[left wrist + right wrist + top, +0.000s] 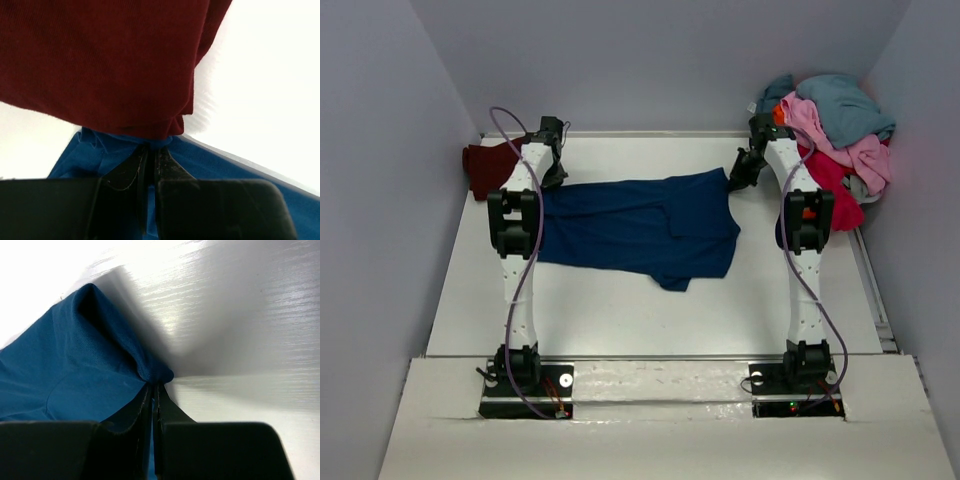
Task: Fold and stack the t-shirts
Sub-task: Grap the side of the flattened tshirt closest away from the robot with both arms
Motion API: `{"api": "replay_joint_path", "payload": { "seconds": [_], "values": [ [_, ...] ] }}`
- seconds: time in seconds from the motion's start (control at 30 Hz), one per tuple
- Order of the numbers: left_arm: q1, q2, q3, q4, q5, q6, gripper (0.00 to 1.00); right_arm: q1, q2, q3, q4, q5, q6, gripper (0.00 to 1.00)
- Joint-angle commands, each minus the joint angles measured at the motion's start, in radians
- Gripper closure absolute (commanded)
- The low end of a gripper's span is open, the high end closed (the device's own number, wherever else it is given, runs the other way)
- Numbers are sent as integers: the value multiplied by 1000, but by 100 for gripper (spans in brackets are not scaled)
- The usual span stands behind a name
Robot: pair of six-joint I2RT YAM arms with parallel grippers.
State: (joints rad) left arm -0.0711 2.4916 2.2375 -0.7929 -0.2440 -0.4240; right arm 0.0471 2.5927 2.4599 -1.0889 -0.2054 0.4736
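- In your left wrist view, the left gripper [148, 149] sat closest to the lens at the bottom centre of the frame. Its black fingers were pressed together on a fold of the navy blue t-shirt [95, 155].
- Just above those fingertips, the hem of the maroon t-shirt [100, 60] touched the blue cloth. The maroon cloth filled the upper left of that frame.
- In your right wrist view, the right gripper [154, 386] was likewise clenched, pinching a corner of the navy cloth. The cloth rose in a peak towards the upper left, above the white table [240, 315].
- From the top camera you could see the navy blue t-shirt lying in the middle of the table. It was spread with its long axis running left to right across the frame, stretched between your two grippers.
- Its left end reached under the left arm, and its upper right corner met the right gripper. One flap drooped towards the lower centre.
- The maroon t-shirt lay bunched at the far left edge of the table, beside the navy one's left end.
- A loose heap of t-shirts [840, 130] in teal, pink and red filled the upper right corner, apart from the navy one.
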Motion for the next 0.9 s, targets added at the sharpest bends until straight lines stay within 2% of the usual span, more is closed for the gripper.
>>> {"api": "replay_joint_path", "payload": {
  "seconds": [0.0, 0.07, 0.1, 0.13, 0.17, 0.3, 0.37, 0.43, 0.5, 0.57, 0.73, 0.77, 0.87],
  "values": [
    [-4, 66, 20, 35, 15, -6, 82, -92, -2, 57, 15, 83, 17, 92],
    [-4, 61, 22, 28, 12, -1, 68, -92, -8, 41, 14, 72, 5, 90],
    [-13, 50, 14, 30, 6, 2, 55, -92, -17, 24, 21, 75, -3, 84],
    [-13, 40, 10, 34, -11, 5, 49, -92, -32, -1, 30, 77, -7, 79],
    [-13, 12, 7, 40, -20, 5, 44, -92, -75, -57, 61, 78, -10, 66],
    [-33, -49, 8, 53, -52, 11, 18, -92, -146, -85, 63, 87, -33, 44],
    [-33, -74, 7, 49, -72, 10, 17, -92, -164, -88, 63, 83, -33, 39],
    [-42, -123, -16, 49, -107, 5, 8, -92, -195, -91, 58, 84, -36, 35],
    [-55, -192, -47, 70, -124, 7, 7, -92, -239, -104, 57, 92, -39, 31],
    [-65, -256, -75, 73, -156, 7, 2, -73, -272, -130, 57, 95, -43, 31],
    [-87, -345, -122, 26, -214, -15, 1, 14, -357, -179, 1, 103, -56, 30],
    [-87, -371, -136, 2, -218, -22, 1, 36, -374, -240, 1, 106, -58, 31],
    [-98, -439, -287, 32, -230, -44, 2, 139, -439, -346, 4, 141, -67, 32]
  ]
}}
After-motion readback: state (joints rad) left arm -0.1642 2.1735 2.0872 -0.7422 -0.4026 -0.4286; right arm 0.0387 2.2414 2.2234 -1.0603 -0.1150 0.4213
